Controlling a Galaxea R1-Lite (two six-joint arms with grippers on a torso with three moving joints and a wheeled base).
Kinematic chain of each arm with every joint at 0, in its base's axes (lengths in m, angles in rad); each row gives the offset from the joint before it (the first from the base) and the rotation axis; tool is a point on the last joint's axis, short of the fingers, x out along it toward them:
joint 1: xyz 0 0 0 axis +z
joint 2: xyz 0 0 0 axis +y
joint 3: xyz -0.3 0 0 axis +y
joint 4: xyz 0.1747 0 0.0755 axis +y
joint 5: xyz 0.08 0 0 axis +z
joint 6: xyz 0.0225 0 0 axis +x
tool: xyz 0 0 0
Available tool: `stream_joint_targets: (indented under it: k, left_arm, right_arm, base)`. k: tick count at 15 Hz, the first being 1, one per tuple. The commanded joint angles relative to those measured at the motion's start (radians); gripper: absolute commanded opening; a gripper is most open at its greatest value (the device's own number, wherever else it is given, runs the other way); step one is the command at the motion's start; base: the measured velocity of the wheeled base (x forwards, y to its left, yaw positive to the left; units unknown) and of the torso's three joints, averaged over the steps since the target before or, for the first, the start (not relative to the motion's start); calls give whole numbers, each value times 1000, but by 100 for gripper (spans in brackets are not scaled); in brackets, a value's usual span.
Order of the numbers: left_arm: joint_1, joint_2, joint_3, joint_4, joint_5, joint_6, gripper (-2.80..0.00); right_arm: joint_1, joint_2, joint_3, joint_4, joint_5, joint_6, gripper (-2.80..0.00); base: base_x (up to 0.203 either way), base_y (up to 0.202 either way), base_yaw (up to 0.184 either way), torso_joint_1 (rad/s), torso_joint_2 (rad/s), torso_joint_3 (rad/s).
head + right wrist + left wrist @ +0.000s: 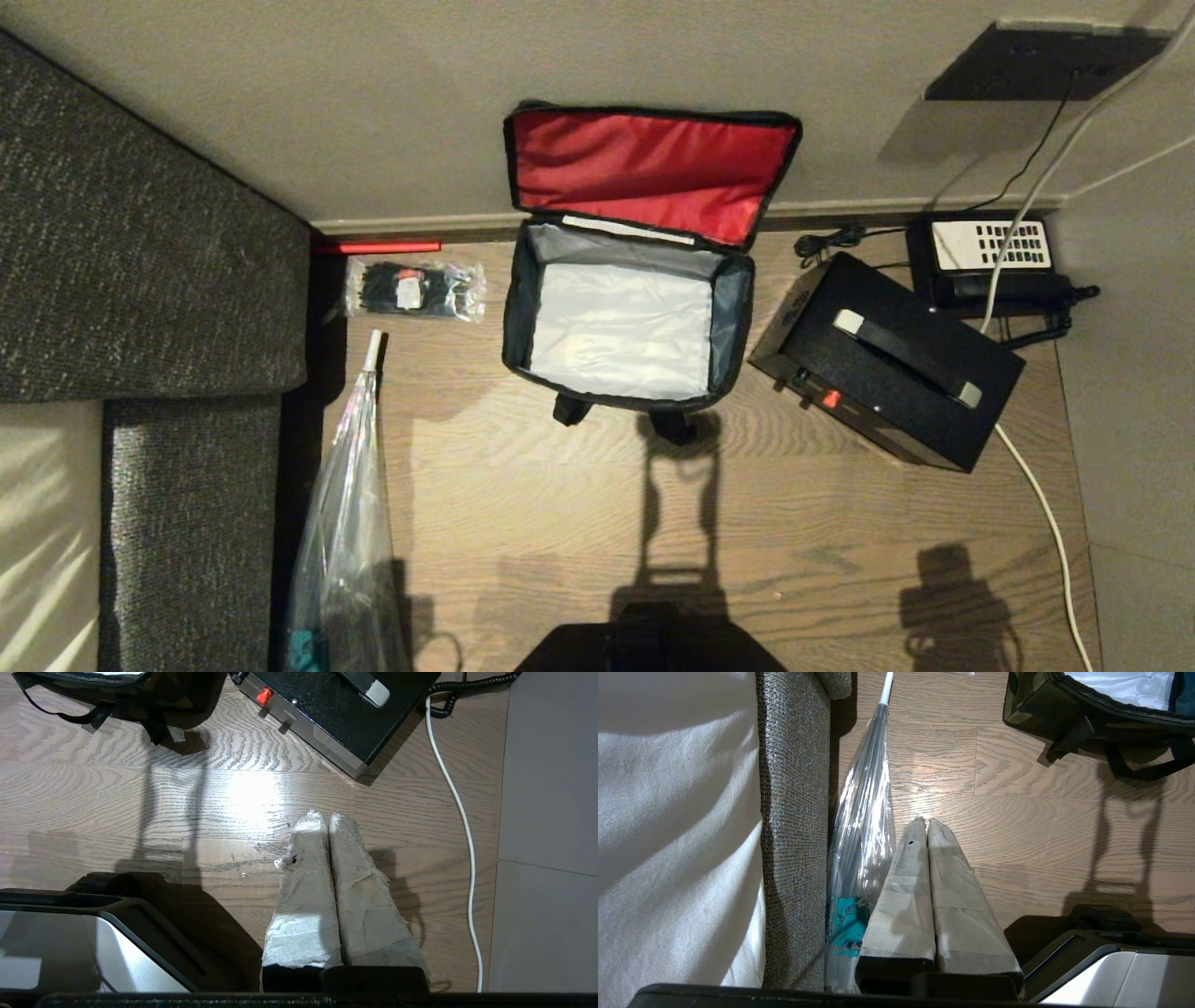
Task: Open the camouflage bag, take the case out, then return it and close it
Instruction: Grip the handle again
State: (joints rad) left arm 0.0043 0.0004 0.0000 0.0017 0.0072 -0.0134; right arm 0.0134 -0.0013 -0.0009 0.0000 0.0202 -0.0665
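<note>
The camouflage bag sits open on the wooden floor against the wall, its red-lined lid flipped up and leaning back on the wall. Inside there is only the pale grey lining; the bag holds nothing I can see. Its black straps trail onto the floor at the near side.

The case lies on the floor just to the right of the bag, close but apart from it, turned at an angle, with its handle on top and the small red knob on the near side edge. Behind it, by the wall, sits a black telephone with a white keypad panel, and a white cable runs past the case.

Left of the bag lies a clear packet of black ties, and nearer, a folded clear umbrella lies along the grey sofa.

The left gripper hangs beside the umbrella, its taped fingers pressed together on nothing. The right gripper hangs over bare floor near the case, clenched and empty too.
</note>
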Motion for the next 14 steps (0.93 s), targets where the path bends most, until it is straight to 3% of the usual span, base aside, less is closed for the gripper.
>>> stream_joint_targets:
  k: [1,14]
  left_arm:
    - [0,-2,3,0,0,-2,-280]
    - [0,-2,3,0,0,0,-280]
  right_arm:
    - [0,0,1,0,0,-1,-280]
    - [0,0,-1,0,0,-1,-280]
  base:
    - [0,0,0,0,0,0]
    - [0,0,0,0,0,0]
